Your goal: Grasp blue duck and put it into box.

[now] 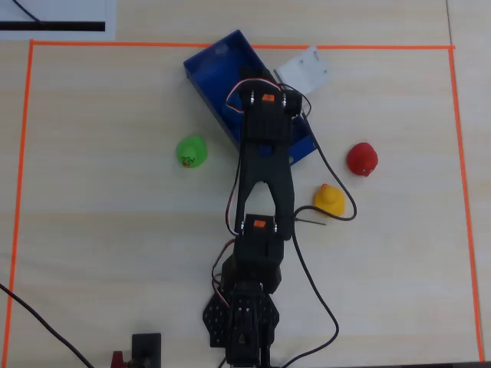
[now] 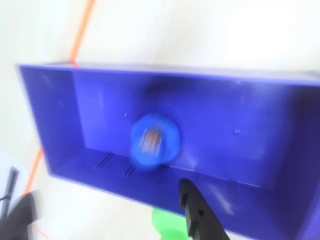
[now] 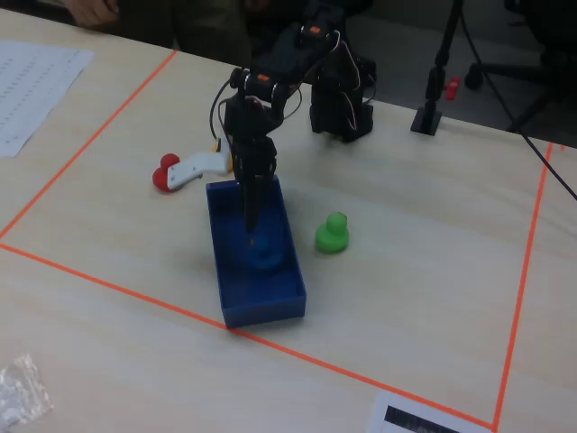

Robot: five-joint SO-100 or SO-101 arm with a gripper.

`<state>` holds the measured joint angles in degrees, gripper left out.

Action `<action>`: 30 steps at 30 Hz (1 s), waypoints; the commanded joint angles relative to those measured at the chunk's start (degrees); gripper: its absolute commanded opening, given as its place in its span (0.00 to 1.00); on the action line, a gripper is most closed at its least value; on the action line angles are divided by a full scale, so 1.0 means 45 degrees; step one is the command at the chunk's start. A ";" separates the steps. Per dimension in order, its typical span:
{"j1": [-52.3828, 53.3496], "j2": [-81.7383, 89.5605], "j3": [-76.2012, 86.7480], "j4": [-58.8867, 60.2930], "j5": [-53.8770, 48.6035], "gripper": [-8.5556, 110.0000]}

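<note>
The blue duck [image 2: 154, 140] lies inside the dark-blue box [image 2: 260, 130], blurred in the wrist view and free of the fingers. In the fixed view the duck [image 3: 264, 257] sits on the floor of the box [image 3: 261, 311], just below the black finger. My gripper [image 3: 216, 203] hangs over the box, open and empty, with its white jaw swung out to the left. In the overhead view the arm covers most of the box [image 1: 211, 73]; the gripper [image 1: 280, 77] is above it and the duck is hidden. In the wrist view the gripper [image 2: 107, 215] shows two black fingers wide apart.
A green duck [image 1: 192, 152] stands left of the box in the overhead view and also shows in the fixed view [image 3: 332, 233]. A red duck [image 1: 362, 159] and a yellow duck [image 1: 329, 198] stand to the right. Orange tape [image 1: 245, 47] marks the work area.
</note>
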<state>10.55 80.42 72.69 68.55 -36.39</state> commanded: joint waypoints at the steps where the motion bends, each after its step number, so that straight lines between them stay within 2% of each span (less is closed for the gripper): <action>1: 0.0684 0.5586 0.4102 -0.0977 -0.0781 0.20; 3: 0.1211 0.7773 0.6074 -0.1309 -0.1309 0.09; 4: 0.1484 0.8984 0.7324 -0.1602 -0.1621 0.07; 10: 0.2695 1.7578 1.5566 -0.2988 -0.4199 0.07; 13: 0.2754 2.0195 1.8340 -0.3281 -0.4844 0.07; 16: 0.2305 2.1777 2.0176 -0.3008 -0.5449 0.07; 22: 0.0664 2.4258 2.2910 -0.0684 -0.7187 0.07; 27: 0.0527 2.4258 2.3457 0.1406 -0.8652 0.07; 30: 0.0586 2.4258 2.3457 0.1445 -0.8652 0.07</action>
<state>13.45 190.02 178.51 73.65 -74.88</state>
